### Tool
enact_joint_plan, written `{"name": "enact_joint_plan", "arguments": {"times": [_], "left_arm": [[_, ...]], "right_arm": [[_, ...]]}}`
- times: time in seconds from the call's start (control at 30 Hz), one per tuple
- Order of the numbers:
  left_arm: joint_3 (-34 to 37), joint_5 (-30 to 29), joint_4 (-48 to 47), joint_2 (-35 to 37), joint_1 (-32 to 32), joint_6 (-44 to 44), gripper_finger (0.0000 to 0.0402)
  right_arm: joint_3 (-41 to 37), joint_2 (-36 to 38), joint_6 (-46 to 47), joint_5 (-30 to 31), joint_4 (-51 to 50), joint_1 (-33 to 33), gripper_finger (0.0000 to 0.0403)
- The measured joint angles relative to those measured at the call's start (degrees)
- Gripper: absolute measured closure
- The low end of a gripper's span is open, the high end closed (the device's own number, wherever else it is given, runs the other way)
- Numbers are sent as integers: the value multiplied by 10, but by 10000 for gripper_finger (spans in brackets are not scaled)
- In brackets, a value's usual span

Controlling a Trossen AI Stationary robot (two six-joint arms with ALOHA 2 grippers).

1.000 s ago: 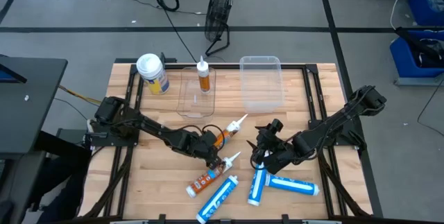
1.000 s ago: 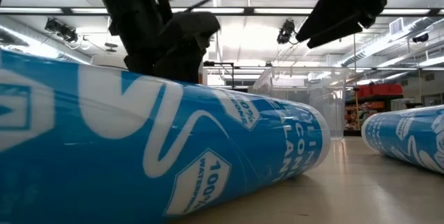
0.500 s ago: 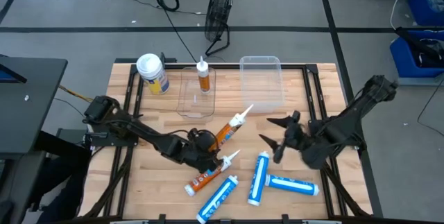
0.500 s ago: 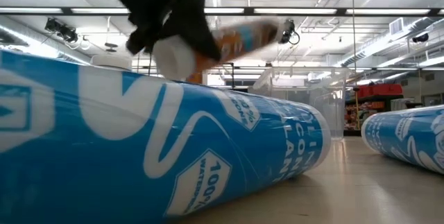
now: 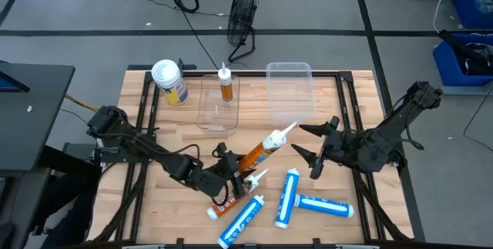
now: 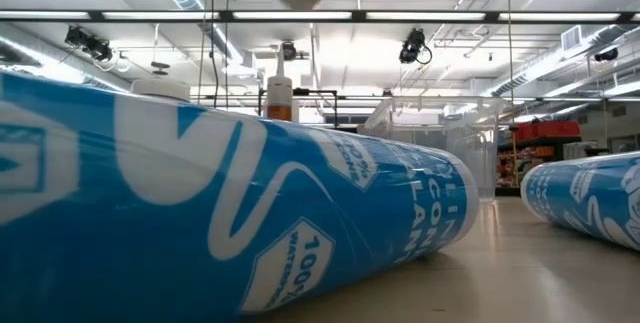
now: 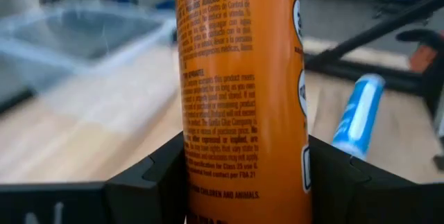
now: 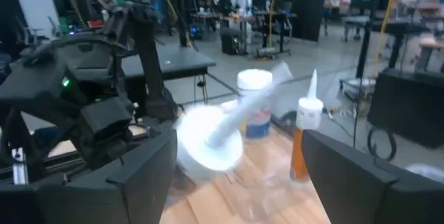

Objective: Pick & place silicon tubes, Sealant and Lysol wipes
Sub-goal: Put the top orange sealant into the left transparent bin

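Orange tube [image 5: 258,153] is gripped by the left gripper [image 5: 231,173], lifted off the tabletop [image 5: 177,129], white nozzle angled toward the clear bins. Grip is confirmed in the left wrist view: fingers [image 7: 149,175] clamped on both sides of the orange tube [image 7: 243,92]. Right gripper [image 5: 312,147] is held empty near the tabletop's middle, fingers spread wide. Wipes canister [image 5: 169,82] is seen upright at the far left corner. Low view is mostly blocked by a blue tube [image 6: 200,213].

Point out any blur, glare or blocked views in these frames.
Low view: a blue tube against the lens fills the left, with ceiling-light glare above. Left wrist view: the held orange tube is sharp, the background soft. Right wrist view: the white tube end is smeared. High view: evenly lit, sharp.
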State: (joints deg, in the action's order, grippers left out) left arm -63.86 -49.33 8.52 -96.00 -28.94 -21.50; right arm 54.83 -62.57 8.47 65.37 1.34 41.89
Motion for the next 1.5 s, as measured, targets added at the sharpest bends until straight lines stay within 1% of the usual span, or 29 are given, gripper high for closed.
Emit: {"name": "enact_joint_plan", "arguments": {"times": [0.1, 0.17, 0.23, 0.3, 0.37, 0.43, 0.6, 0.7, 0.77, 0.9, 1.03, 1.23, 1.5], "left_arm": [[0, -3, 62, 1, -5, 76, 184], [0, -3, 96, 1, -6, 117, 184], [0, -3, 116, 1, -6, 141, 184], [0, -1, 122, 4, -6, 160, 184], [0, -1, 133, 5, -5, 168, 184], [0, -2, 147, 5, -5, 182, 184], [0, 0, 169, 5, -1, 207, 184], [0, 10, 174, 5, 6, 210, 184], [0, 26, 177, 5, 8, 209, 184], [0, 29, 179, 5, 9, 211, 184], [0, 31, 179, 5, 10, 214, 184], [0, 31, 179, 5, 17, 213, 184], [0, 31, 179, 5, 19, 213, 184]], "right_arm": [[0, 0, -59, -14, 55, 1, 92], [0, 0, -105, -35, 100, 1, 92], [0, 0, -154, -70, 149, 1, 92], [0, 4, -195, -119, 197, 2, 92], [0, 9, -216, -166, 236, 2, 92], [0, 17, -221, -201, 253, 0, 92], [0, 16, -202, -229, 255, -22, 92], [0, 11, -166, -280, 255, -54, 92], [0, 11, -145, -291, 252, -71, 92], [0, 11, -141, -303, 245, -90, 98], [0, 11, -119, -340, 238, -99, 130], [0, 10, -104, -350, 218, -110, 200], [0, 10, -104, -361, 211, -116, 281]]}}
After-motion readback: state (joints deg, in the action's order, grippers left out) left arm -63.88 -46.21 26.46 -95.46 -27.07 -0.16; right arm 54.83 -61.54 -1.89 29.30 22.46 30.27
